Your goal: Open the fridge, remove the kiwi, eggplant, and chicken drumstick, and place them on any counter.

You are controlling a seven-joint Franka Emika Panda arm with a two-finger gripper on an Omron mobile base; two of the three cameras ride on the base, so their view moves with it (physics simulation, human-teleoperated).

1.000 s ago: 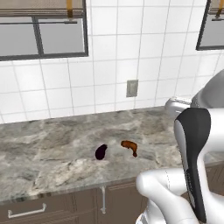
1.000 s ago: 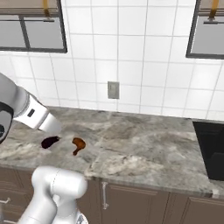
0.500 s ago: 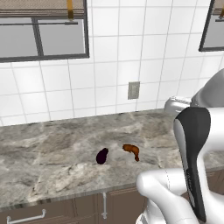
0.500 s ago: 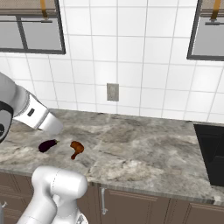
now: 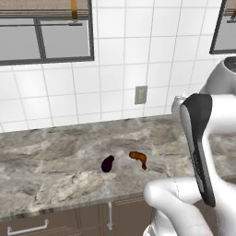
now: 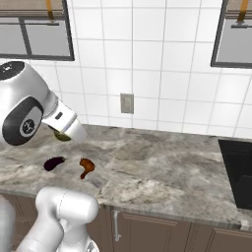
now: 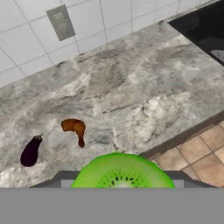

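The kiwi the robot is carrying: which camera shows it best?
The hand view: the kiwi sits at the bottom, its bright green cut face and dark seeds plain. The right base view gives a small olive-green bit under the arm's end, above the counter. The left base view adds nothing to that.

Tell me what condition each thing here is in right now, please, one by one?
kiwi: cut face showing bright green, held in the gripper above the counter's front edge.
eggplant: lying on the counter, apart from the drumstick.
chicken drumstick: lying on the counter, just right of the eggplant.
gripper: closed on the kiwi, not yet set down.
cabinet door: shut.
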